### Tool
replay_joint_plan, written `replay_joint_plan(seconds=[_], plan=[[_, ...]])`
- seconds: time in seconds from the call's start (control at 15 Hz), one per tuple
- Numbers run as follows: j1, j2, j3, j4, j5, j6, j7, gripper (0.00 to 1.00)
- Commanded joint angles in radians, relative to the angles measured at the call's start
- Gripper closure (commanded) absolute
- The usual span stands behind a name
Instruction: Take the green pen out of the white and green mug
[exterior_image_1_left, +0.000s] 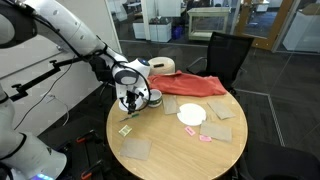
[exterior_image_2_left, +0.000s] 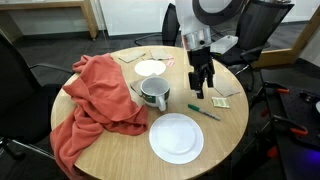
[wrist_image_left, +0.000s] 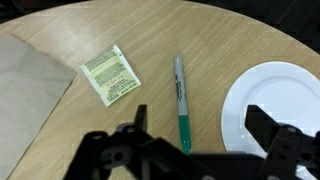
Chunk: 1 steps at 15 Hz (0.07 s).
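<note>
**Green pen (wrist_image_left: 181, 100) out of the white and green mug (exterior_image_2_left: 155, 93); fingers (wrist_image_left: 140, 125) released**

Exterior view, arm entering from frame left: the fingers (exterior_image_1_left: 128, 101) point down over the round wooden surface (exterior_image_1_left: 170, 150), just beside the white and green mug (exterior_image_1_left: 152, 97). A red cloth (exterior_image_1_left: 188, 85) lies behind the mug and a white plate (exterior_image_1_left: 191, 115) sits nearer the middle. The pen can be made out here.

Exterior view, arm at the far side: the green pen (exterior_image_2_left: 206, 112) lies flat on the surface (exterior_image_2_left: 110, 150), apart from the mug and near the white plate (exterior_image_2_left: 176, 137). The mug stands upright against the red cloth (exterior_image_2_left: 95, 100). The fingers (exterior_image_2_left: 197, 88) hang above the pen.

Wrist view: the green pen lies lengthwise on the surface (wrist_image_left: 200, 35), with its green end toward the fingers. The fingers are spread wide and grasp nothing. A pale printed packet (wrist_image_left: 111, 76) lies beside the pen without touching it. Its lettering is too small to read, as is any marking on the pen barrel. The white plate (wrist_image_left: 250, 100) shows on one side and a tan mat (wrist_image_left: 25, 100) on the other.
</note>
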Motion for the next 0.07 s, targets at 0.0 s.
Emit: replay_joint_plan(seconds=[0.0], plan=[[0.007, 0.001, -0.007, 0.003, 0.002, -0.004, -0.002, 0.0]])
